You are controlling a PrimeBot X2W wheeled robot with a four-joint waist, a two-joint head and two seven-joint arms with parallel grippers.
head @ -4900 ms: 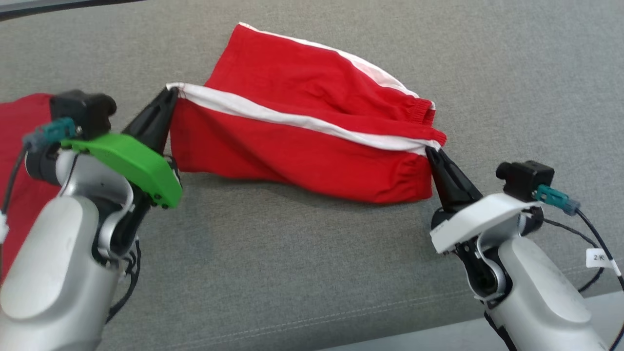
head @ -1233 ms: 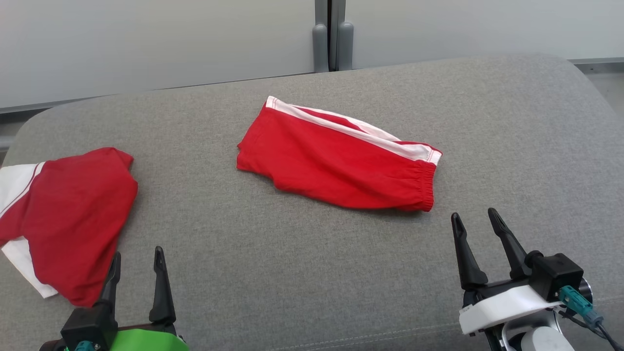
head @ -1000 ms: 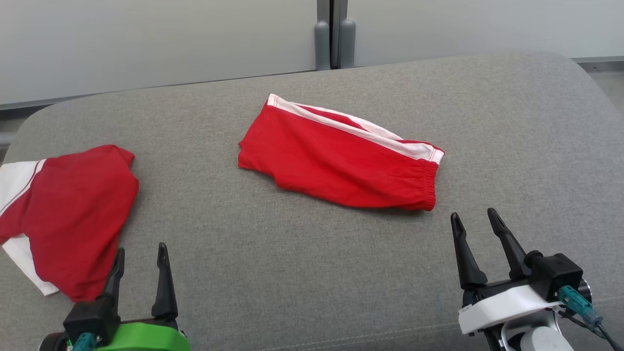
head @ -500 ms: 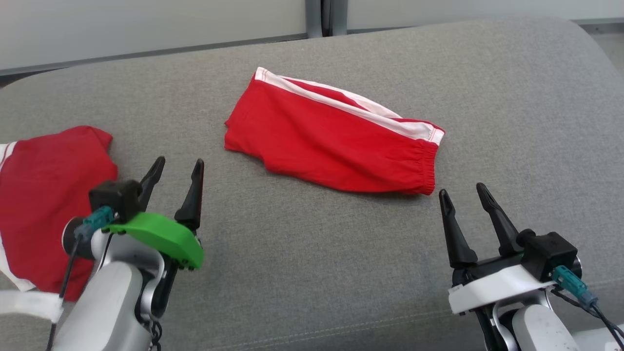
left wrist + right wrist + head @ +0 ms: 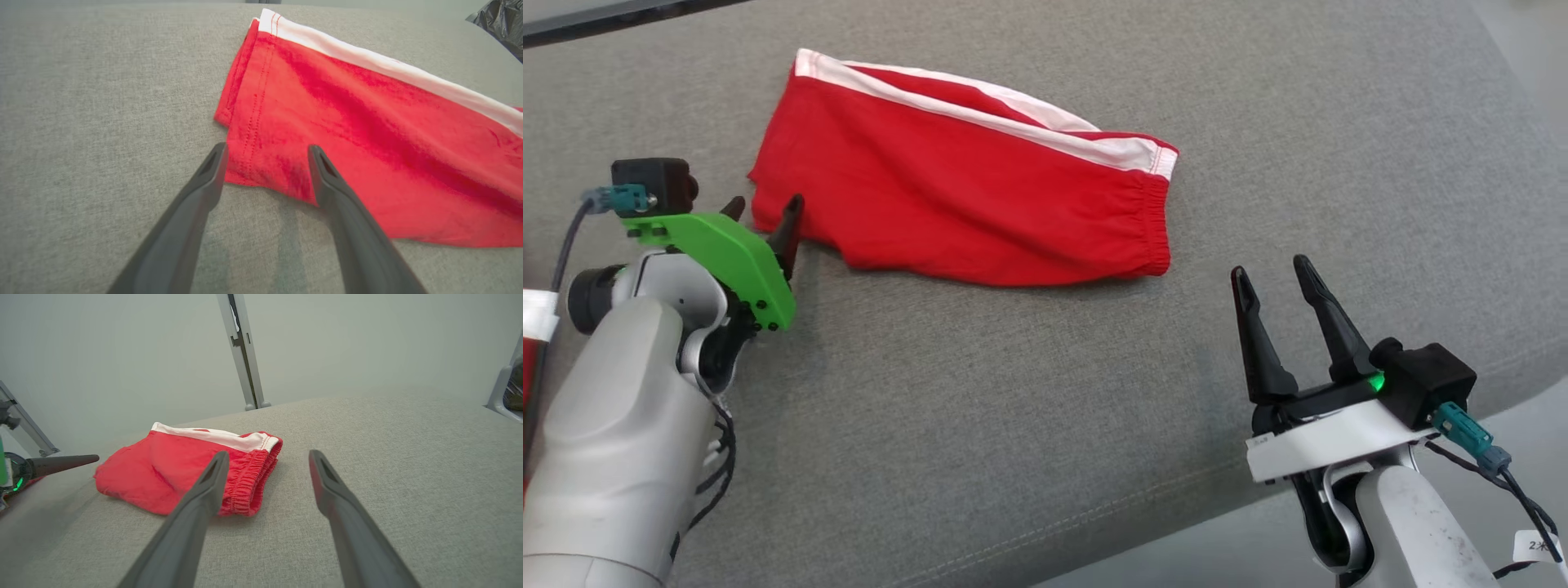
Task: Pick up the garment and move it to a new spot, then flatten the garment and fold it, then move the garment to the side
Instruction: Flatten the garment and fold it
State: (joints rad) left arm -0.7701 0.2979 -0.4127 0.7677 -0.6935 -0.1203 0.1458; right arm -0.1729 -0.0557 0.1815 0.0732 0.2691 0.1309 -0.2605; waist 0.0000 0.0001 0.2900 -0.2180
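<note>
The garment [image 5: 964,188] is a pair of red shorts with a white stripe, lying folded and flat on the grey cushion [image 5: 1013,408]. Its elastic waistband points right. My left gripper [image 5: 765,208] is open at the garment's near left corner. In the left wrist view the left gripper [image 5: 267,149] straddles the hem of the garment [image 5: 367,122], with one finger [image 5: 204,183] over bare cushion and the other over the cloth. My right gripper [image 5: 1270,269] stands open, below and to the right of the waistband and clear of it. In the right wrist view the right gripper [image 5: 268,454] points past the garment [image 5: 163,473].
The cushion's front edge [image 5: 1176,506] runs across the lower right, with floor beyond it. A sliver of another red cloth [image 5: 528,367] shows at the far left edge. A pale wall with a grey post [image 5: 243,355] stands behind the cushion. A dark bag [image 5: 502,20] sits at the far right.
The head camera has tilted down and turned. My left gripper has advanced from the near left up to the garment's corner. The right gripper has drawn back from the waistband. Both have opened.
</note>
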